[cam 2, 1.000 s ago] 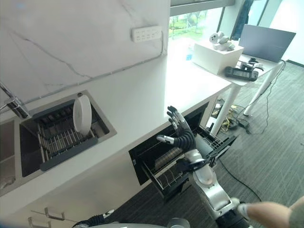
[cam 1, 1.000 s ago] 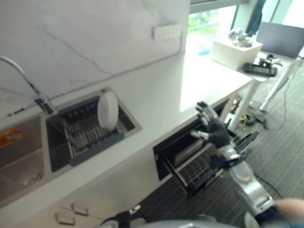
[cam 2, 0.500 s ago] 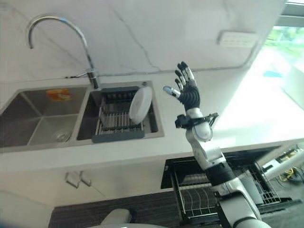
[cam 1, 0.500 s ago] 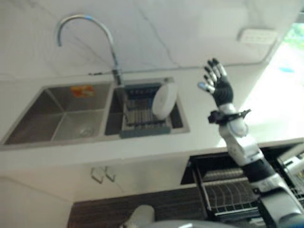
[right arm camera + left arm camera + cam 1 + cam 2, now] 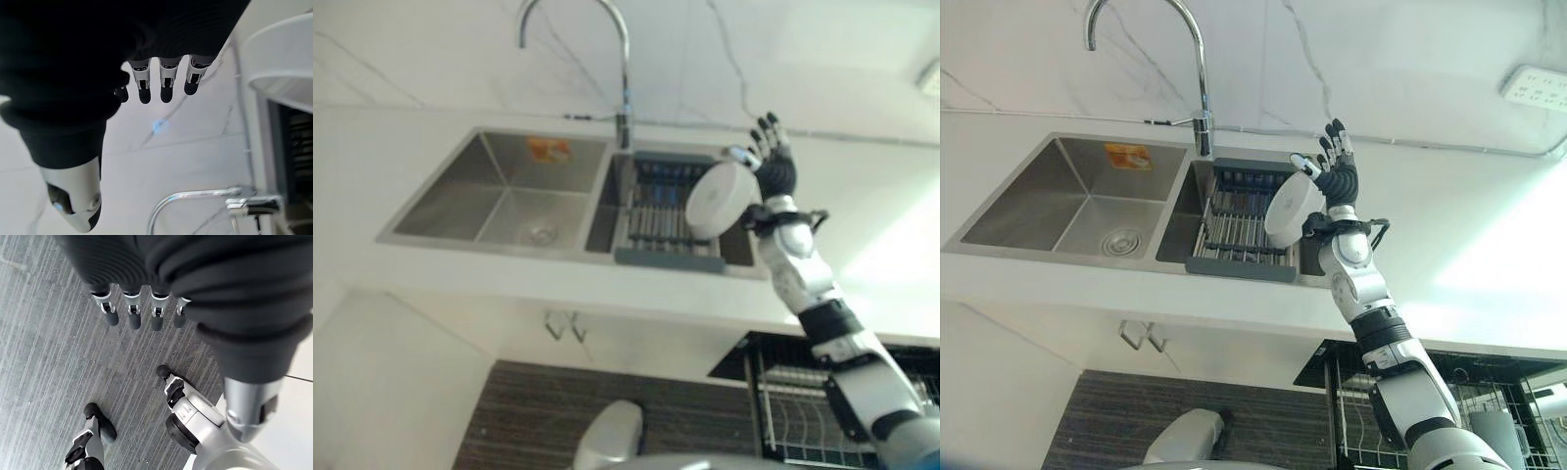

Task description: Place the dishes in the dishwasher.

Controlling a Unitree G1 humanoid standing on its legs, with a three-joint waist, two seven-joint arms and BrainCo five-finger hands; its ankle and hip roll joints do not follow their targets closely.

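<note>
Plate [image 5: 1293, 210] tilted in rack [image 5: 1239, 230], right hand [image 5: 1339, 176] beside

sink [image 5: 1077, 201]: brushed steel, dull sheen, smooth
tap [image 5: 1197, 69]: polished metal, bright and glossy, behind the sink
plate [image 5: 1293, 208]: white, smooth, glazed look, tilted in the rack
rack [image 5: 1234, 230]: thin metal wires in a matt grey plastic frame, in the sink's right basin
table [image 5: 1489, 255]: white, smooth, slight gloss
wall [image 5: 1410, 49]: white marble look, grey veins, polished
right hand [image 5: 1337, 176]: silver fingers, dark matt tips, ribbed dark cover
floor [image 5: 54, 367]: grey, ridged, matt
</note>
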